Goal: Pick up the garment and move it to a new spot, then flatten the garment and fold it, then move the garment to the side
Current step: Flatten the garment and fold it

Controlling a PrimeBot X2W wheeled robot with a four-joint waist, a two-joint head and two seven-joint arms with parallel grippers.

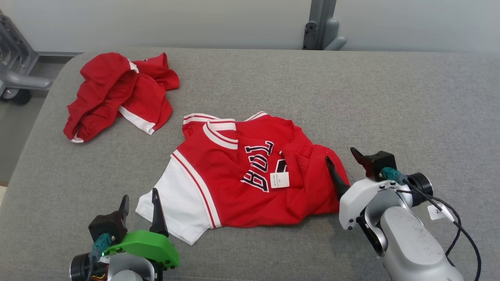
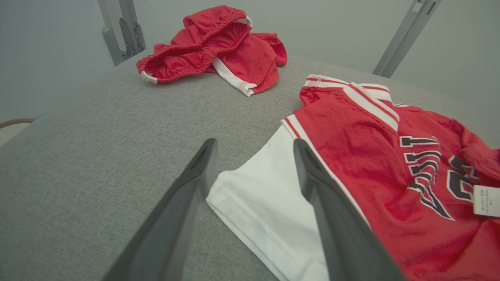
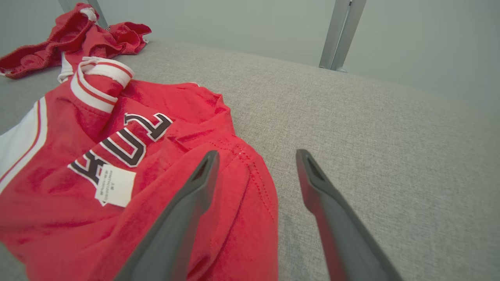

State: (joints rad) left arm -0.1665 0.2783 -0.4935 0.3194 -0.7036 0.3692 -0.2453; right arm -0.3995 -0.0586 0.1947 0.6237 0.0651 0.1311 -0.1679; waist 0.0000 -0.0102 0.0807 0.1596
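The garment point(image 1: 230, 168) is a red jersey with dark lettering, a white sleeve and a paper tag, lying rumpled in the middle of the grey padded surface point(image 1: 371, 101). My left gripper point(image 1: 140, 196) is open at the lower left, its fingers straddling the white sleeve's corner point(image 2: 258, 195) without closing on it. My right gripper point(image 1: 340, 154) is open at the jersey's right edge; one finger point(image 3: 187, 203) lies over the red cloth point(image 3: 175, 101), the other over bare grey fabric. In the left wrist view the jersey point(image 2: 351, 148) spreads right of my left gripper point(image 2: 254, 144). My right gripper point(image 3: 258, 154) holds nothing.
A second red piece, crumpled shorts with white trim point(image 1: 117, 93) point(image 2: 218, 43) point(image 3: 78, 35), lies at the back left. A grey metal post point(image 1: 320, 23) rises behind the surface and a metal cart point(image 1: 15, 66) stands off its left edge. Bare grey fabric stretches to the right.
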